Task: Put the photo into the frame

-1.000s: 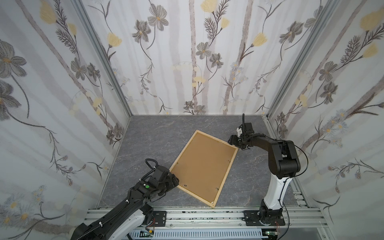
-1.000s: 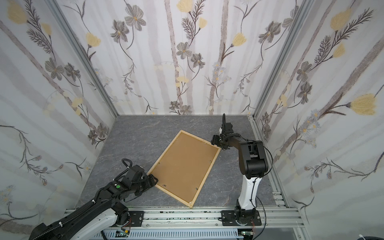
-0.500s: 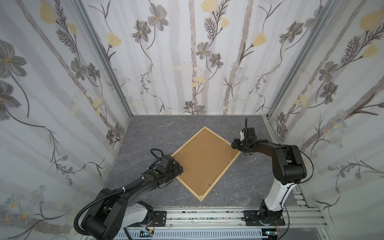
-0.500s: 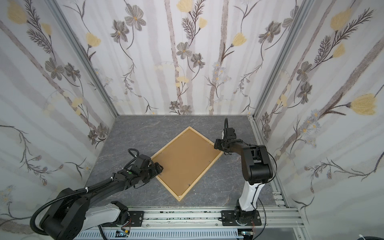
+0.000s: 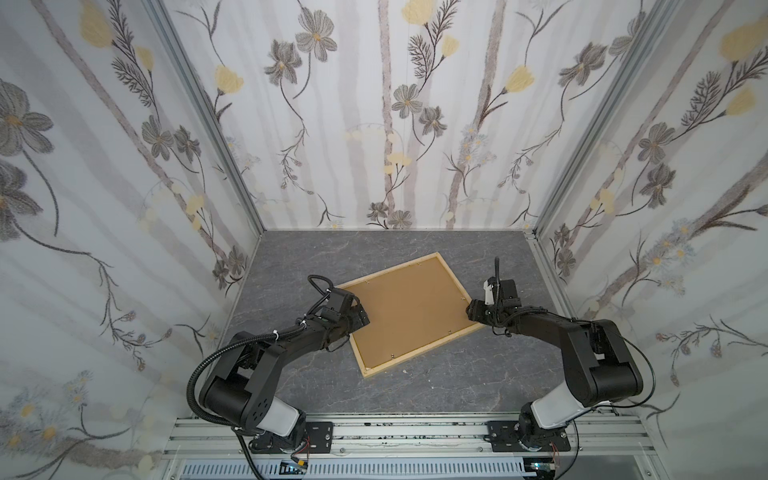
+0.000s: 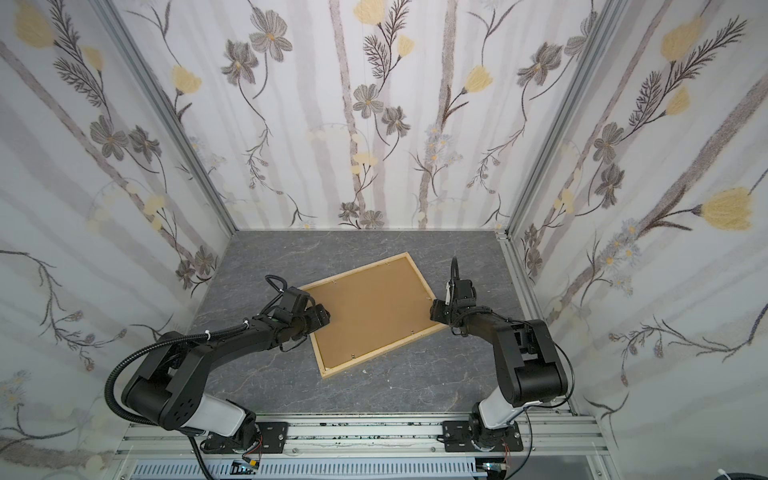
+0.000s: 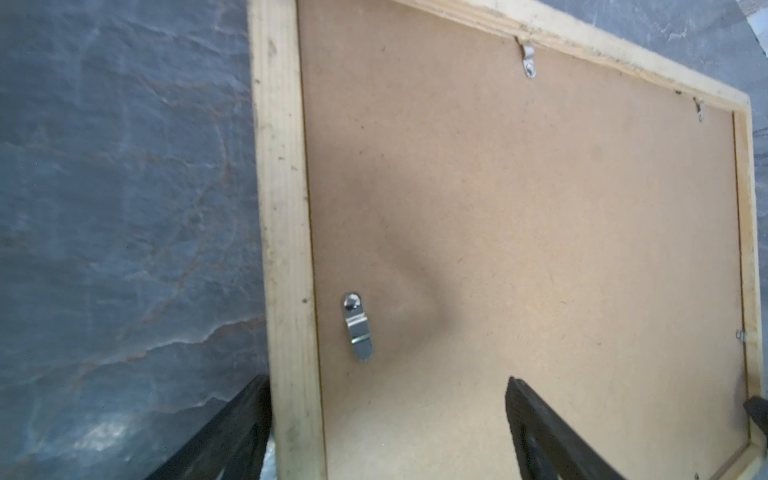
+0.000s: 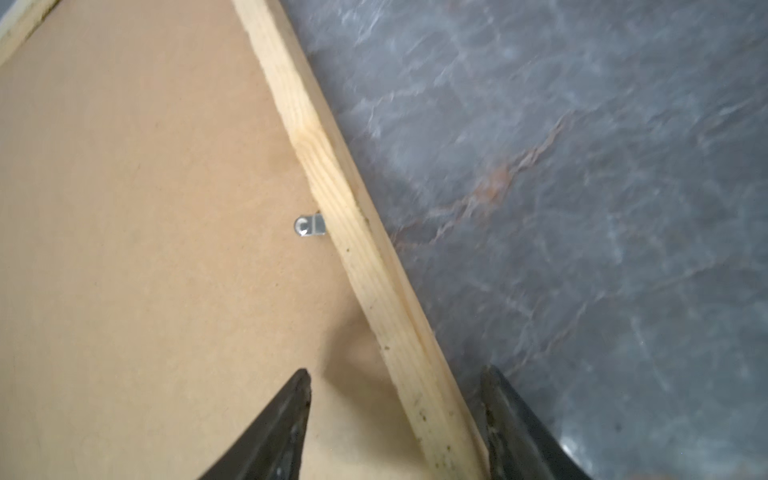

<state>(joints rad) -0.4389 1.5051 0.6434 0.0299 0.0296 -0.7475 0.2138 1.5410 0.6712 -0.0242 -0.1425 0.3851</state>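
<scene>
Arms stretch low inward; left end effector (image 7: 386, 380) and right end effector (image 8: 395, 371) straddle opposite frame (image 5: 424, 350) edges, jaws open, unclamped.

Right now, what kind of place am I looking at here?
Probably a small robot test booth, not a lived-in room: flowered wallpaper walls enclose a grey stone-look tabletop, and the left arm and right arm are mounted on an aluminium rail at its front.

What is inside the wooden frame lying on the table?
A brown backing board fills the frame, with small metal clips at its edges. Whatever lies under the board is covered and cannot be seen.
</scene>
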